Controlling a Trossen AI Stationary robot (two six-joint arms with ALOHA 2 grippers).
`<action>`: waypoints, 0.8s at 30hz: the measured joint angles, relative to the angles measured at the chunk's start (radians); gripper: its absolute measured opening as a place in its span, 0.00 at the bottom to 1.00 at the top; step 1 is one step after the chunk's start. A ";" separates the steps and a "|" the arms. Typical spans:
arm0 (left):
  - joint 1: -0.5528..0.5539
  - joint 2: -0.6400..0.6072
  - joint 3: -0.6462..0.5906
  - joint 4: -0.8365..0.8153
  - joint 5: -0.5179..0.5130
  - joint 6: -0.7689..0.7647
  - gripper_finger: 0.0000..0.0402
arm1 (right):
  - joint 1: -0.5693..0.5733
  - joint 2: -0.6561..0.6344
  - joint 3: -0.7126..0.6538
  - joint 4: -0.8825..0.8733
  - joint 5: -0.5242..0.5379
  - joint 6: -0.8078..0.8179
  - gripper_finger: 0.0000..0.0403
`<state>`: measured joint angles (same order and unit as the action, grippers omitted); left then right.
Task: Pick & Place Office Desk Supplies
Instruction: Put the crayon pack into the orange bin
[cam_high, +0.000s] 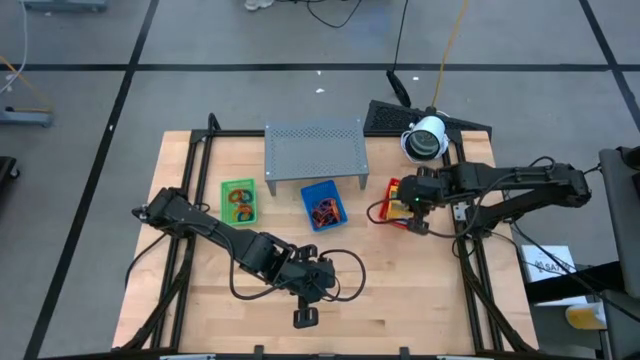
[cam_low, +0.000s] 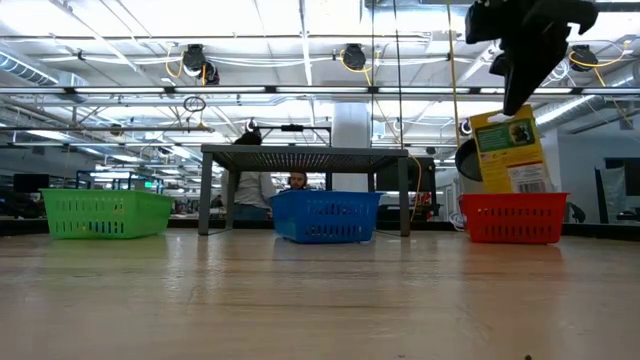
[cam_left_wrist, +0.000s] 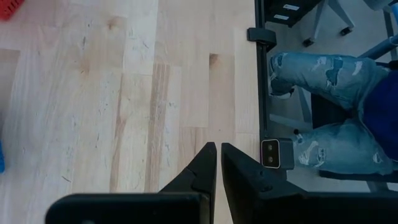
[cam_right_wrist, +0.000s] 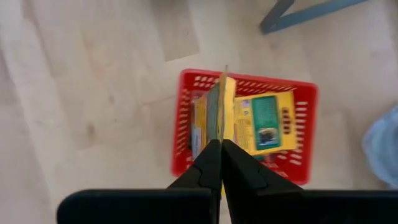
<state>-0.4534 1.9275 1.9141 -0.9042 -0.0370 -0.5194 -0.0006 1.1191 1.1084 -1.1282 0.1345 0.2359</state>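
In the low view a yellow packet (cam_low: 512, 150) with green print hangs over the red tray (cam_low: 513, 217), and my right gripper (cam_low: 515, 98) is shut on it. The right wrist view shows this packet edge-on (cam_right_wrist: 222, 102) above the red tray (cam_right_wrist: 186, 112). Another yellow packet (cam_right_wrist: 268, 122) lies flat in that tray. My left gripper (cam_high: 306, 316) is near the table's near edge. Its fingers (cam_left_wrist: 205, 163) are shut with nothing between them. My right gripper pinches the yellow packet's upper end (cam_right_wrist: 222, 129) between its two fingers, coming from above and pointing steeply down. The packet hangs below the fingers, nearly upright and slightly tilted. Its lower end (cam_low: 528, 186) sits at the red tray's rim; whether it touches anything inside I cannot tell.
A green tray (cam_high: 238, 200) and a blue tray (cam_high: 322, 205) holding small orange-red things stand in front of the grey perforated shelf (cam_high: 314, 150). A person's legs in jeans (cam_left_wrist: 323, 74) show beyond the table's edge. Bare wood (cam_high: 400, 290) lies near the front.
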 joint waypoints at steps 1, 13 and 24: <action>0.000 0.000 0.000 0.000 0.000 0.000 0.08 | 0.000 0.000 0.000 0.000 -0.012 0.009 0.00; 0.000 0.000 0.000 0.000 0.000 -0.001 0.08 | 0.000 0.000 -0.009 0.004 -0.029 0.006 0.00; 0.000 0.000 0.000 0.000 0.000 -0.006 0.08 | -0.062 0.000 -0.169 0.019 -0.004 0.005 0.01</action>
<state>-0.4534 1.9274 1.9141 -0.9043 -0.0368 -0.5259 -0.0626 1.1195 0.9393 -1.1093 0.1309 0.2412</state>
